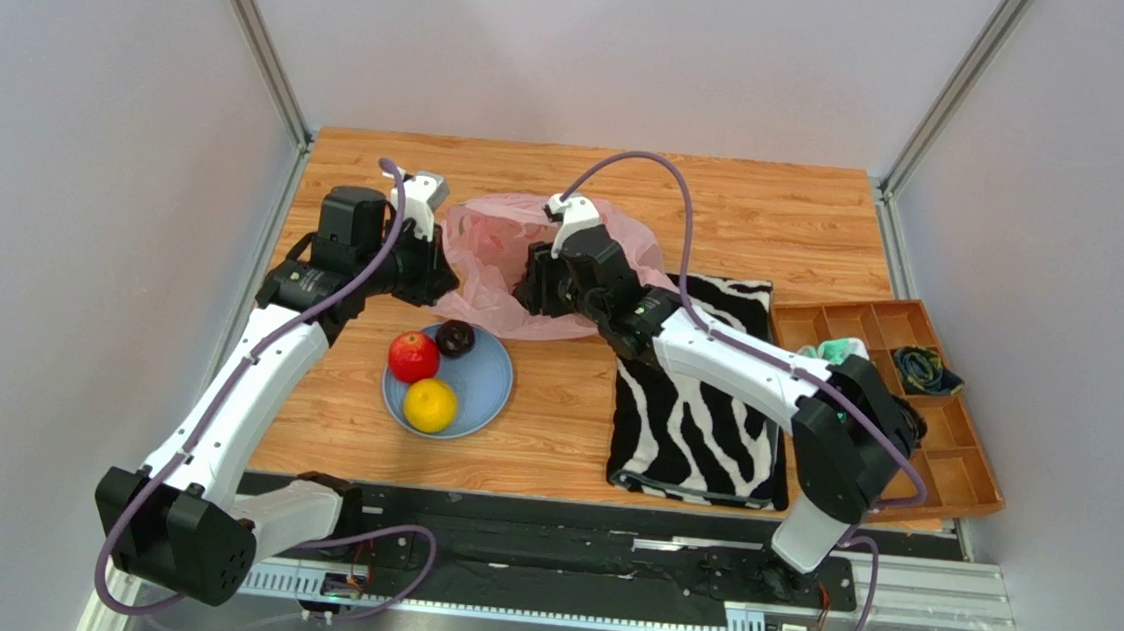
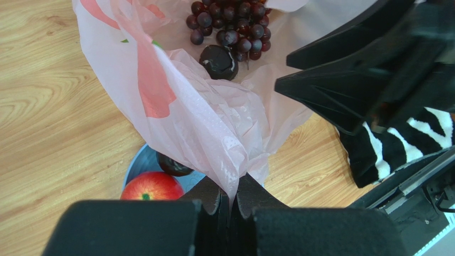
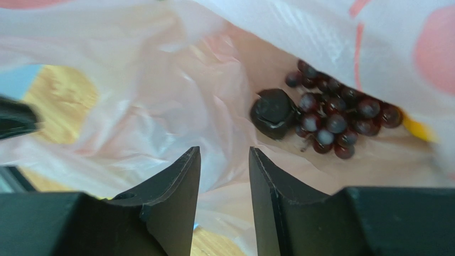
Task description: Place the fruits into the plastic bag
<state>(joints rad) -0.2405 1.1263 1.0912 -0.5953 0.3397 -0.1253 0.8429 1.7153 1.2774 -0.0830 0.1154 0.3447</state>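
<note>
Left pincer (image 2: 229,198) clamped on the plastic bag (image 2: 213,122) rim; right pincer (image 3: 224,160) half open, empty, grape bunch (image 3: 342,120) beyond its tips; pulling out may snag the film

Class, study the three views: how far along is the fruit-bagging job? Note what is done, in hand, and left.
Done: the grape bunch and one dark plum lie inside the plastic bag. In hand: the left end effector pinches the bag's rim; the right end effector hangs open and empty at the mouth. Left: the red apple, the citrus and another dark plum on the blue plate.
</note>
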